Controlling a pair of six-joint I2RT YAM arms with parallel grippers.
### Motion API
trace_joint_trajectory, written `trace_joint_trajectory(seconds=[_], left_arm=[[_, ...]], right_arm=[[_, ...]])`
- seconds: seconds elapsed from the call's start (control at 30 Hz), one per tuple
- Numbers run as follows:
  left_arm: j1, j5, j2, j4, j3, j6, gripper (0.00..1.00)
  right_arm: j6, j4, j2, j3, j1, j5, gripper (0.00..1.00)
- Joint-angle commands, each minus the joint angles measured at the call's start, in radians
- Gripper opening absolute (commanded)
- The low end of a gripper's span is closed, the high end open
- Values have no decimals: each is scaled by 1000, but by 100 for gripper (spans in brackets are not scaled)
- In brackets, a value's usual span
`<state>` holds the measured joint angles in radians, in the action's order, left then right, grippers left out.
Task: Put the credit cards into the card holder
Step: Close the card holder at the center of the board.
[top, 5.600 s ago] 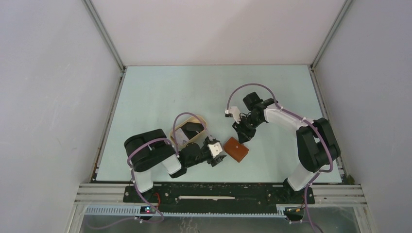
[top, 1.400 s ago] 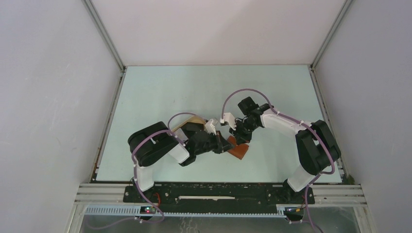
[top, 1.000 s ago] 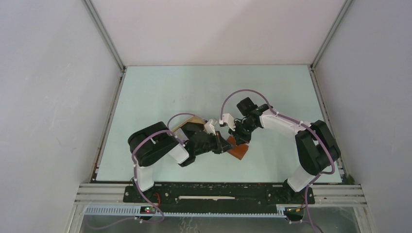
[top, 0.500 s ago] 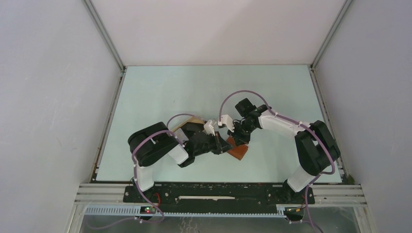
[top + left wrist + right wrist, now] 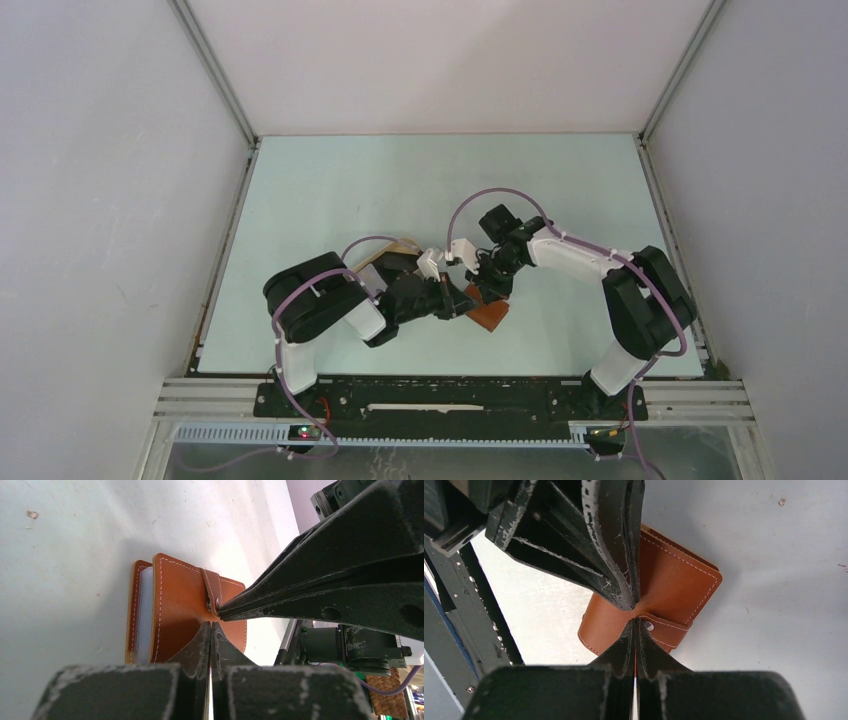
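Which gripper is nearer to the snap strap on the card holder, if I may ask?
Right, narrowly. The right gripper, shut, sits at the snap strap by its stud; the left gripper, shut, meets the card holder cover just beside it.

Pale table (image 5: 330, 190), plain walls (image 5: 110, 200), apparently evenly lit.
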<state>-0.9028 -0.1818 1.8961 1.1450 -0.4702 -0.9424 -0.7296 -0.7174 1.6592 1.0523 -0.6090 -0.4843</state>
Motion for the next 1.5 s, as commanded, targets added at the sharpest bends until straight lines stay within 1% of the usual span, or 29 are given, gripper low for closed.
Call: trace_joint_trajectory(seconds=[0.0,0.17,0.3,0.47,0.67,0.8,0.97,1.47], left_arm=[[9,26,25,-23,19,21,0],[9,23,30,-17,19,21,0],[9,19,33,-14,16,21,0],[10,21,34,-15,17,21,0],[10,21,38,-14,16,21,0],[10,18,40,-14,14,21,0],[11,19,38,-18,13,21,0],[11,20,39,-18,15,21,0]], right_arm=[[68,-6,42,10,-29,-26,0],[100,9,45,21,-5,-42,0],[102,-3,44,31,2,-76,0],[104,-13,66,43,12,-81,0],[74,-81,67,71,63,-208,0],[62,-96,60,72,83,-246,0],[62,-112,83,83,87,-263,0],[119,-83,113,96,85,-235,0]])
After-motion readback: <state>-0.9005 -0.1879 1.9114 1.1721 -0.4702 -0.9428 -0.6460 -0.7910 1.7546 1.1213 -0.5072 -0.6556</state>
